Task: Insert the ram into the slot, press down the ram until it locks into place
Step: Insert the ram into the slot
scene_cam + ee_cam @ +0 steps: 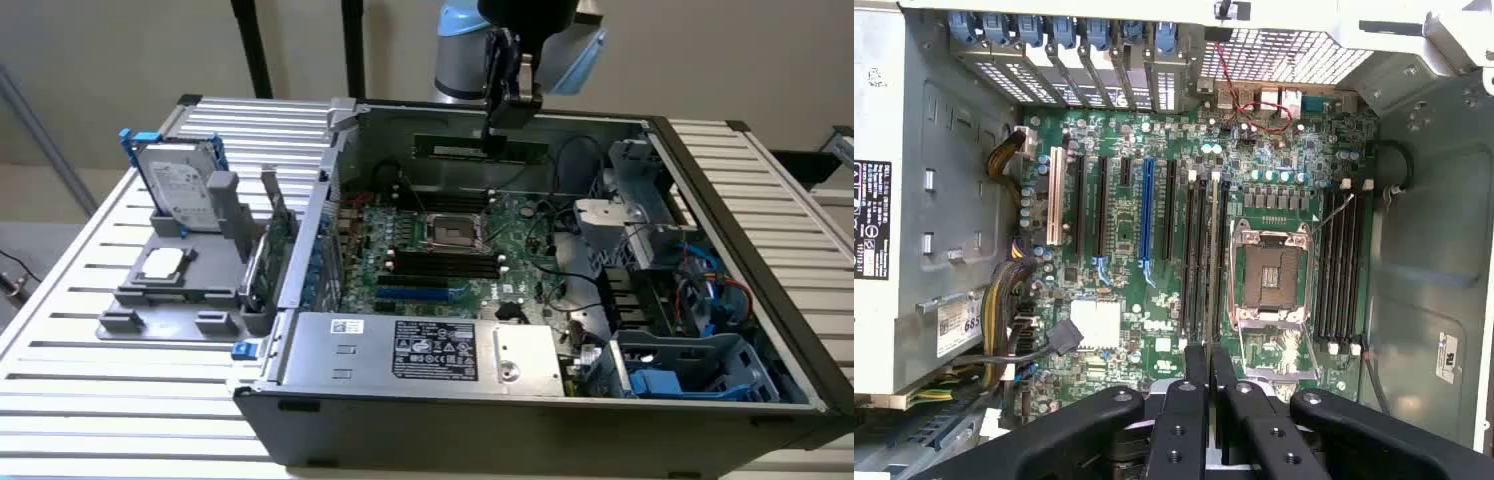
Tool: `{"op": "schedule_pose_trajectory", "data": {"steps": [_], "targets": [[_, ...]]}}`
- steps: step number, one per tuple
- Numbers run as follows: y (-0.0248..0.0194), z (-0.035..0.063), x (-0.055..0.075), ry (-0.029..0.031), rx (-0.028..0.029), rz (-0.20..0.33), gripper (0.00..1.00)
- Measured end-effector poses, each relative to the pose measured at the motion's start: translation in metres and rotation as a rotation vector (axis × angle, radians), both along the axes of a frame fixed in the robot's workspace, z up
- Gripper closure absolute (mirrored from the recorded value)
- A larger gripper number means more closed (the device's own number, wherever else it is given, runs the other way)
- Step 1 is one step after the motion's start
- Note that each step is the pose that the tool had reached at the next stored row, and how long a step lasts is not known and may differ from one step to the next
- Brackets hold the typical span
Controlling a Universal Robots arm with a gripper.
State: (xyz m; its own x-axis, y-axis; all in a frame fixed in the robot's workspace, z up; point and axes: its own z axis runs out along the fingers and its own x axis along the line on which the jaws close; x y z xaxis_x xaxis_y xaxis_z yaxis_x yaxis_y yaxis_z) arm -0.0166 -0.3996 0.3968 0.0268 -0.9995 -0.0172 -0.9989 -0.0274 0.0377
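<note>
The gripper (503, 130) is clenched on the ram (467, 148), holding it level over the open computer case (400, 420), well apart from the black slot (434, 264) on the motherboard (527, 225). Insertion and pressing are not yet done.

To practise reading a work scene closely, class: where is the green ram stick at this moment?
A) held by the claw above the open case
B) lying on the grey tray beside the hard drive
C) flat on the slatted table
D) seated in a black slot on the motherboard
A: in the exterior view the ram hangs from the claw, high above the motherboard and clear of its black slots.
</note>
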Motion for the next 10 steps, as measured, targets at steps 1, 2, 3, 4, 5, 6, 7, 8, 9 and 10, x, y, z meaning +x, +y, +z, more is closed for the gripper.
{"op": "schedule_pose_trajectory", "data": {"steps": [1,2,3,4,5,6,7,8,9,10], "targets": [[0.0,0.0,0.0,0.0,0.0,0.0,0.87],[0.0,0.0,0.0,0.0,0.0,0.0,0.87],[0.0,0.0,0.0,0.0,0.0,0.0,0.87],[0.0,0.0,0.0,0.0,-0.0001,0.0,0.87],[0.0,0.0,0.0,0.0,0.0,0.0,0.87],[0.0,0.0,0.0,0.0,0.0,0.0,0.87],[0.0,0.0,0.0,0.0,0.0,0.0,0.87],[0.0,0.0,0.0,0.0,0.0,0.0,0.87],[0.0,0.0,0.0,0.0001,0.0,0.0,0.87],[0.0,0.0,0.0,0.0,0.0,0.0,0.87]]}}
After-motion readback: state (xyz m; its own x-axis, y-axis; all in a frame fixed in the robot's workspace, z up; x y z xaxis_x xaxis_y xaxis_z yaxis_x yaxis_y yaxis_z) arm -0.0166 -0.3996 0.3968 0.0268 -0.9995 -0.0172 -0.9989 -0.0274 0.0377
